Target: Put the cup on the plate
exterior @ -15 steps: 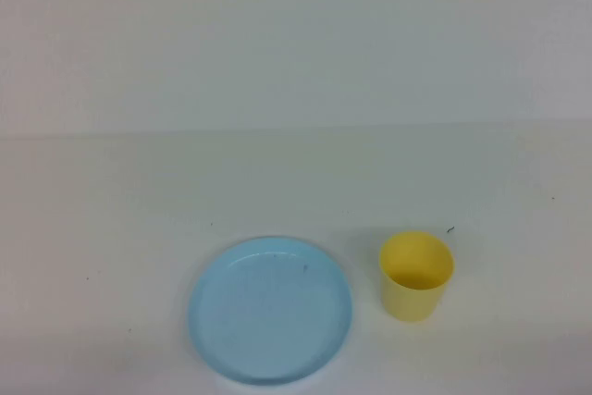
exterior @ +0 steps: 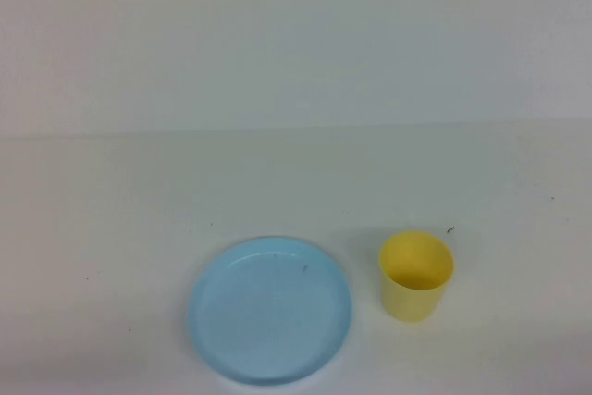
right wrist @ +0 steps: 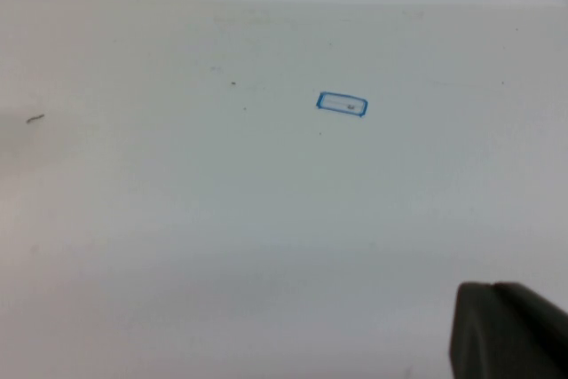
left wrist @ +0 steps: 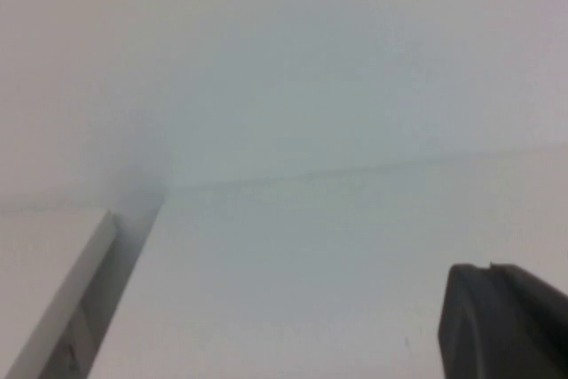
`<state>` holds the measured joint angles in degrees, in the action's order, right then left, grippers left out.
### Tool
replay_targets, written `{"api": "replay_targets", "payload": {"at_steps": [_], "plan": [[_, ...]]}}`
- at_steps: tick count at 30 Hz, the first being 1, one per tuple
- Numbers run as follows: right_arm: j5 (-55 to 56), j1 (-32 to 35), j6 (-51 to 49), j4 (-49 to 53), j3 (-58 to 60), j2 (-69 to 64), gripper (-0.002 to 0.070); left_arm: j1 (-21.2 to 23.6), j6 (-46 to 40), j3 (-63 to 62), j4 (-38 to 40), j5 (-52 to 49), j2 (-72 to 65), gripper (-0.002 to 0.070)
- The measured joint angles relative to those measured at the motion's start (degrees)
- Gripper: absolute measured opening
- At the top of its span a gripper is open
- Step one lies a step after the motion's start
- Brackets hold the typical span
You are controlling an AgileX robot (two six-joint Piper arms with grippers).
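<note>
Here, on the white table (exterior: 111, 228) in the high view: light blue plate (exterior: 270, 310) lying flat near the front edge, toward the left; just to its right, yellow cup (exterior: 416, 277) standing upright, mouth open upward, apart from the plate by a thin strip of bare tabletop, not touching. Small dark speck (exterior: 450, 229) just behind the cup on the right. Nothing between cup and plate, nothing over either. No arm and no gripper anywhere in that raised view. Only in the left wrist view: a dark corner of the left gripper (left wrist: 501, 321) at the frame's edge, over pale tabletop, with a pale slanted bar (left wrist: 67, 308) to one side and a faint seam line across the surface; cup and plate both out of sight there. Only in the right wrist view: a dark corner of the right gripper (right wrist: 508, 330), over bare table bearing a small blue-outlined rectangle mark (right wrist: 342, 105) and a tiny dark fleck (right wrist: 35, 118). Both pincers: together, holding nothing.
</note>
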<state>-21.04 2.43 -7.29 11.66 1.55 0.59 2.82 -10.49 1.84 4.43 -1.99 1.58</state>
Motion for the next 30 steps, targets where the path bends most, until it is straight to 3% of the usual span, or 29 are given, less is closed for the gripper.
{"api": "replay_targets", "payload": {"at_steps": [4,10,17,30], "plan": [[0.00,0.00,0.00,0.00,0.00,0.00,0.0001,0.00,0.45,0.00,1.79,5.57,0.00,0.0001],[3.85,0.00,0.00,0.00,0.00,0.00,0.0001,0.00,13.32,0.00,5.26,10.72,0.00,0.0001],[15.10,0.00,0.00,0.00,0.00,0.00,0.0001,0.00,13.67,0.00,5.26,11.14,0.00,0.0001],[23.15,0.00,-0.70,7.73,0.00,0.00,0.0001,0.00,16.24,0.00,5.03,5.22,0.00,0.0001]]}}
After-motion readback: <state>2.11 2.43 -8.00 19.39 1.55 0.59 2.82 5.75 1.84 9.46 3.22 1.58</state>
